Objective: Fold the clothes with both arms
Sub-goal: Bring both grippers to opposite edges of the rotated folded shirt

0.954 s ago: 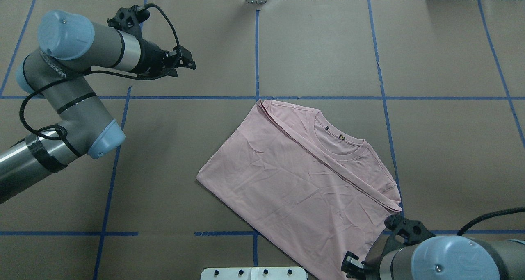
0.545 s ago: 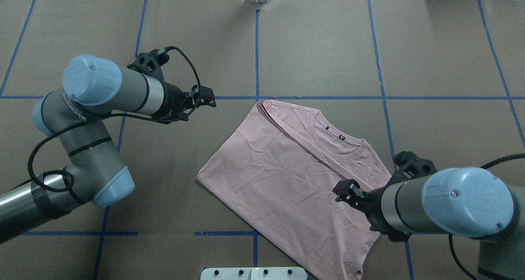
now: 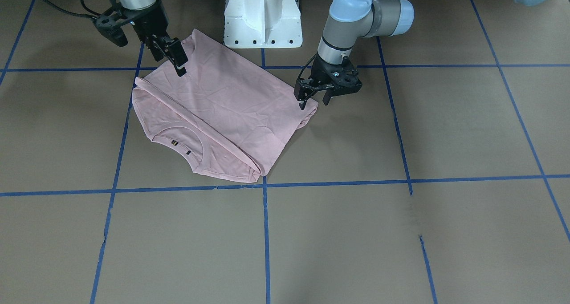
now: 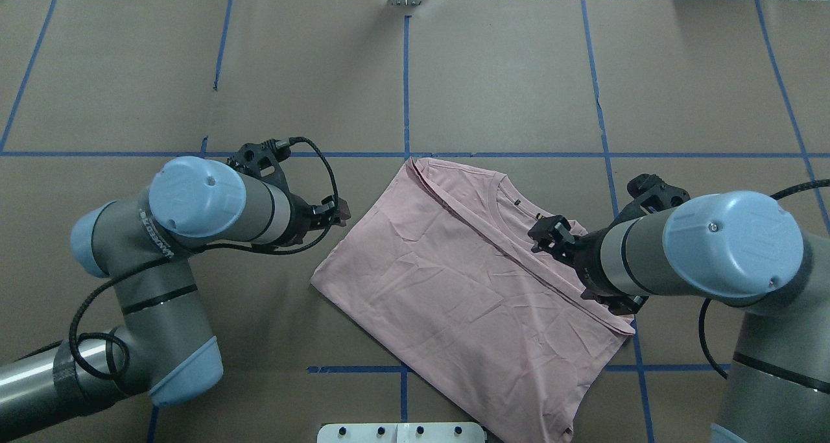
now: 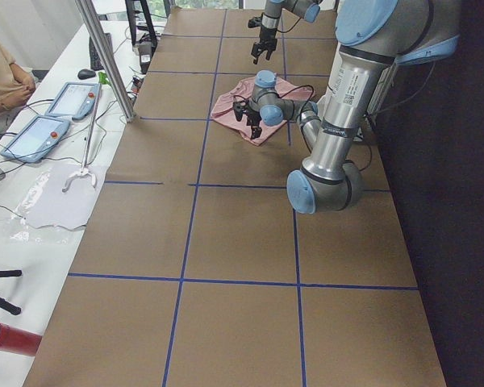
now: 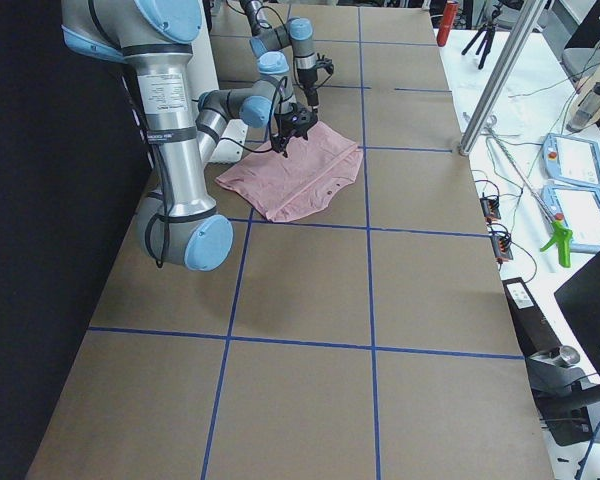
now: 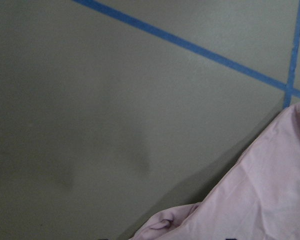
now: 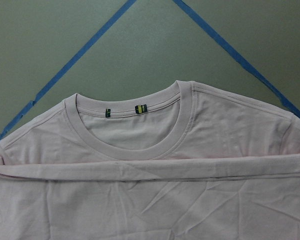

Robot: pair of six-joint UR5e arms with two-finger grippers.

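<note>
The pale pink T-shirt [image 4: 454,287] lies folded and slanted on the table, plain side up, with its ribbed collar [image 4: 519,226] showing at the far right. It also shows in the front view [image 3: 222,108]. My left gripper [image 4: 340,211] hangs open just off the shirt's left edge; in the front view it [image 3: 314,103] is above the shirt's corner. My right gripper [image 4: 546,232] is open over the collar area, near the fold line, and shows in the front view [image 3: 177,61]. The right wrist view shows the collar [image 8: 135,137] and the fold, with no fingers in it. Neither gripper holds cloth.
Brown table cover with blue tape lines [image 4: 406,86]. The white pedestal base [image 3: 262,14] stands at the near edge by the shirt's hem. Tablets and cables [image 5: 40,133] lie on a side bench beyond the far edge.
My left gripper has come down from the far left toward the shirt's left edge. My right gripper has moved from the near right corner up over the shirt to the collar.
</note>
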